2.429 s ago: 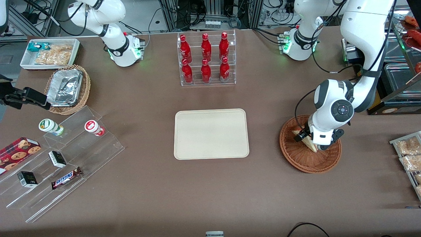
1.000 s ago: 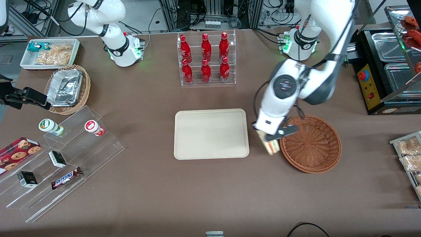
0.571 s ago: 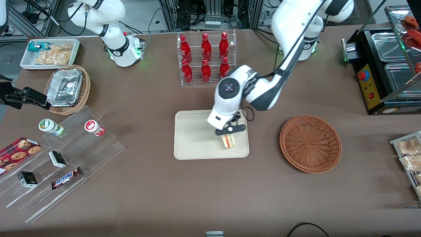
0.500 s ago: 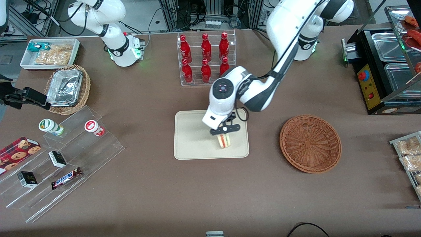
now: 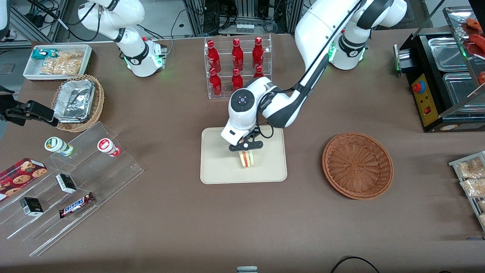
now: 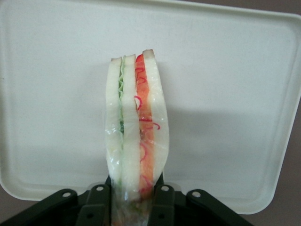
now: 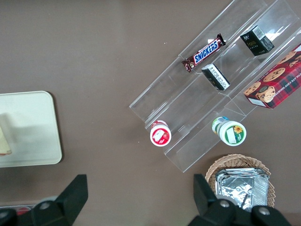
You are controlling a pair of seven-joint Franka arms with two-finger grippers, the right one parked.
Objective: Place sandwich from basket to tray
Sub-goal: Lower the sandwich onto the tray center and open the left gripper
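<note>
My gripper [image 5: 245, 148] hangs over the middle of the cream tray [image 5: 216, 167], shut on the sandwich [image 5: 246, 159]. The wrist view shows the sandwich [image 6: 136, 132] edge-on, white bread with green and red layers, pinched between the black fingers [image 6: 162, 197] above the tray [image 6: 225, 94]. Whether the sandwich touches the tray I cannot tell. The round reddish-brown basket [image 5: 357, 165] sits toward the working arm's end of the table with nothing in it.
A clear rack of red bottles [image 5: 238, 66] stands just farther from the front camera than the tray. Toward the parked arm's end are clear stepped shelves with snacks [image 5: 72, 182], a tan wicker basket with foil containers [image 5: 77, 102] and a white snack bin [image 5: 57, 60].
The gripper lifted the sandwich out of the basket and carried it sideways toward the parked arm's end, over the tray's edge to the tray's middle. The basket is left with nothing in it.
</note>
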